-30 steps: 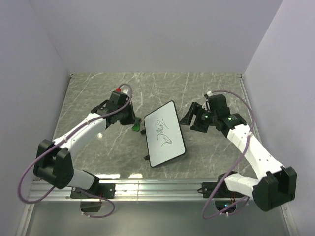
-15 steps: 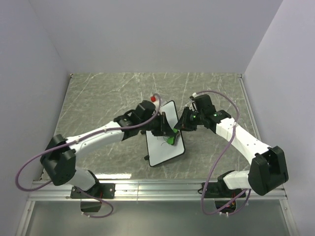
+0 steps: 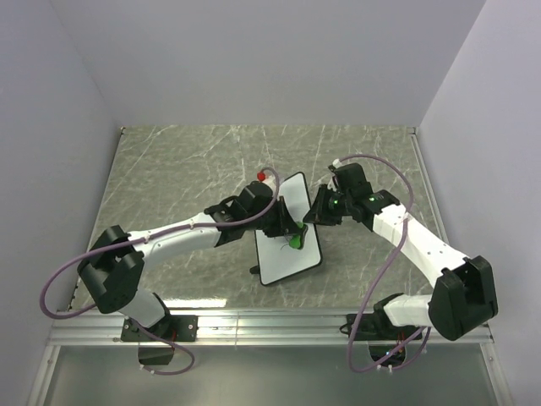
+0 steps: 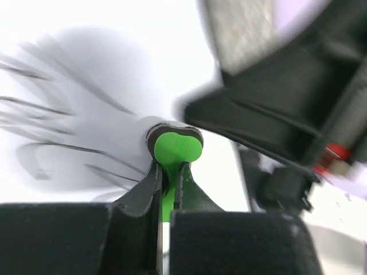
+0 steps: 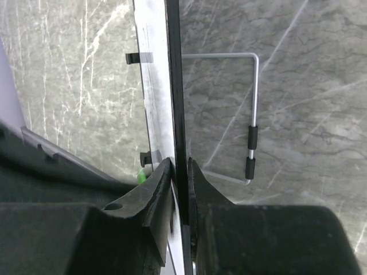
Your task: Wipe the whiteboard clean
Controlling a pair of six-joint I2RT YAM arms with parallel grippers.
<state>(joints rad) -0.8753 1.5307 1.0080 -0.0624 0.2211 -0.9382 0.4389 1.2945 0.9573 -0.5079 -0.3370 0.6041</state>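
Note:
The whiteboard (image 3: 283, 264) stands tilted at the table's middle, black-framed. My left gripper (image 3: 293, 236) reaches over it from the left, shut on the small green eraser (image 3: 297, 242), whose head presses on the white surface. In the left wrist view the green eraser (image 4: 178, 149) sits clamped between the fingers of the left gripper (image 4: 170, 172), with blurred black scribbles (image 4: 51, 143) on the whiteboard (image 4: 114, 23) to its left. My right gripper (image 3: 315, 214) is shut on the board's right edge. The right wrist view shows the whiteboard (image 5: 173, 80) edge-on, pinched in the right gripper (image 5: 180, 172).
A thin wire stand (image 5: 254, 114) with black sleeves props the board from behind on the grey marble table (image 3: 169, 169). White walls close in the table at the back and on both sides. A metal rail (image 3: 270, 326) runs along the near edge.
The left arm swung right, carrying the eraser from beside the board onto its surface. The right gripper moved in from the right and shut on the board's edge. The board shifted slightly.

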